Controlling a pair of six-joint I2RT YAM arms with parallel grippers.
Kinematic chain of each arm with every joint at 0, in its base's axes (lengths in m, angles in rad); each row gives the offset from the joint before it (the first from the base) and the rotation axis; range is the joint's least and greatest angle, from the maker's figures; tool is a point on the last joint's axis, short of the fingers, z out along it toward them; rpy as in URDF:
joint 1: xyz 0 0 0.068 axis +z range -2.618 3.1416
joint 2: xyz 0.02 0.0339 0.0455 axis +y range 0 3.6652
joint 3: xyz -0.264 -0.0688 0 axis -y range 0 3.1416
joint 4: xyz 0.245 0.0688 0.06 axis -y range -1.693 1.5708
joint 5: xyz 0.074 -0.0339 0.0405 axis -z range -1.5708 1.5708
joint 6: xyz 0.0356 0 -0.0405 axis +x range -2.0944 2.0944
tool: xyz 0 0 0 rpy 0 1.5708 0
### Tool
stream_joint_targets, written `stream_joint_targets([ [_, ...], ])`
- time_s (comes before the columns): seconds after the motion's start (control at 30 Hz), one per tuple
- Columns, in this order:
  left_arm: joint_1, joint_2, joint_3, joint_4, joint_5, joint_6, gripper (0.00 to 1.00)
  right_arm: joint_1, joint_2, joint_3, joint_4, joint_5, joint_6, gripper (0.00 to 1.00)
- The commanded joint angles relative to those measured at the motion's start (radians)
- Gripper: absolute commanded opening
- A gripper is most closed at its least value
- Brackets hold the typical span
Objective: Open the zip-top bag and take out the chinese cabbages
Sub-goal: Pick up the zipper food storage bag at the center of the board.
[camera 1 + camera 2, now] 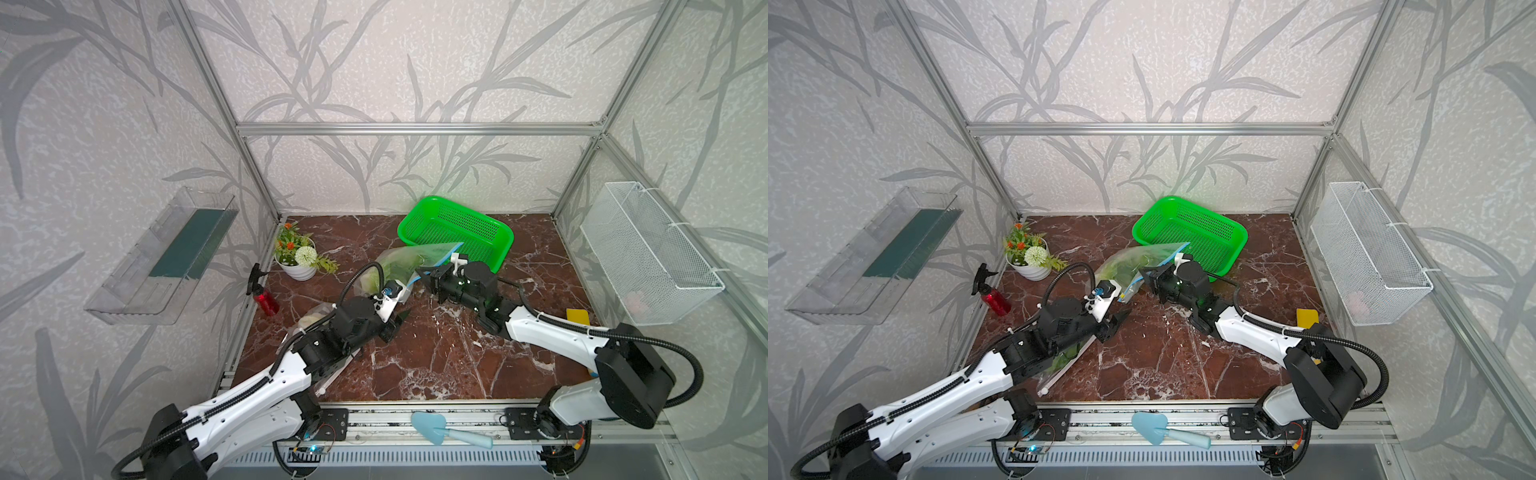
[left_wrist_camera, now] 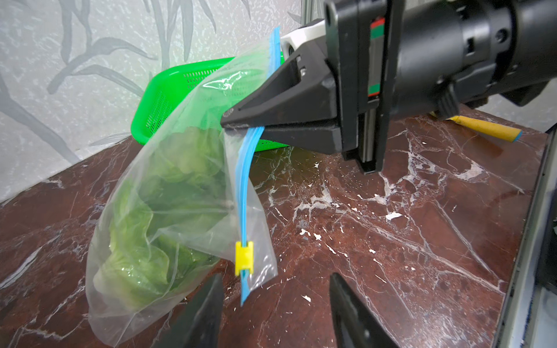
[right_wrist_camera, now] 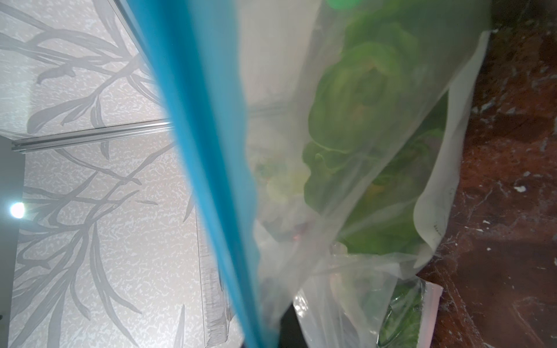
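Observation:
The clear zip-top bag [image 2: 168, 195] hangs tilted above the marble table, with the green chinese cabbages [image 2: 135, 259] inside it. My right gripper [image 2: 229, 120] is shut on the bag's blue zip strip [image 2: 245, 186] and holds it up. In both top views the bag [image 1: 415, 257] [image 1: 1142, 259] sits in front of the green basket, with the right gripper [image 1: 419, 272] at its edge. The yellow slider [image 2: 243, 259] sits near the strip's lower end. My left gripper [image 2: 275, 280] is open just below the slider, touching nothing; it also shows in a top view [image 1: 401, 318]. The right wrist view is filled by the strip [image 3: 205, 150] and cabbage leaves [image 3: 355, 105].
A green basket [image 1: 457, 232] stands behind the bag. A flower pot [image 1: 299, 257] and a red spray bottle [image 1: 264, 297] are at the left. Another clear bag [image 1: 1059, 361] with greens lies under my left arm. A yellow trowel [image 1: 578, 316] is at the right and a blue trowel [image 1: 440, 428] lies on the front rail.

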Motion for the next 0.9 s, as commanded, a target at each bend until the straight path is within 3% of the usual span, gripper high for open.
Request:
stream_joint_targets([
  [0.0,0.026,0.026,0.010,0.108,0.002,-0.027,0.55,0.000,-0.004,0.008,0.087,0.013,0.023,0.00],
  [0.3,0.053,0.074,0.018,0.199,-0.013,-0.036,0.44,0.001,0.007,0.016,0.104,-0.020,0.026,0.00],
  [0.53,0.066,0.098,0.038,0.210,-0.005,-0.032,0.18,0.001,0.000,0.010,0.087,-0.018,0.018,0.00],
  [0.63,0.078,0.092,0.048,0.191,-0.001,-0.018,0.00,0.001,-0.035,0.003,0.023,0.013,-0.012,0.01],
  [0.77,0.098,0.101,0.072,0.148,0.007,-0.004,0.00,0.001,-0.102,0.022,-0.109,0.063,-0.095,0.11],
  [0.87,0.111,0.106,0.090,0.134,0.011,0.013,0.00,-0.007,-0.142,0.057,-0.276,0.079,-0.161,0.38],
])
